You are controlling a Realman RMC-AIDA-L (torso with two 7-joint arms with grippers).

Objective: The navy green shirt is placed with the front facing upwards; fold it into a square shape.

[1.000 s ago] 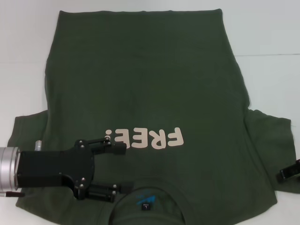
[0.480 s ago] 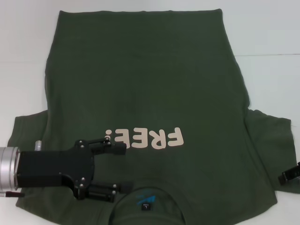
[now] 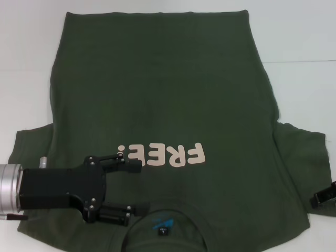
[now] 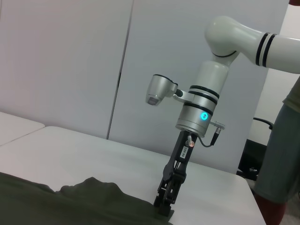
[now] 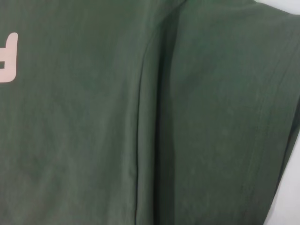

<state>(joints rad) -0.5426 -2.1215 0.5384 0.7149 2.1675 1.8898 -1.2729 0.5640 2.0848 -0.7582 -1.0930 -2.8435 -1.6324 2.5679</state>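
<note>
I have the left gripper [image 3: 134, 186] raised in the lower left of the head view, over the shirt [image 3: 157, 94] beside the collar [image 3: 163, 223]. Its jaws are spread wide, one finger near the pink lettering [image 3: 160, 154], the other at the collar edge; nothing sits between them.

At the lower right edge, the right gripper [image 3: 323, 197] is down at the hem of the sleeve [image 3: 302, 152]. I cannot tell whether its jaws are spread or pressed together.

Farther up, the shirt lies flat, print up, on the white table [image 3: 299, 37], its bottom hem at the top of the frame.

My worry is an uneven grab. If the left jaws pinch only the top layer, or the two sides lift out of step, I expect the cloth to bunch and the fold to come out crooked.
</note>
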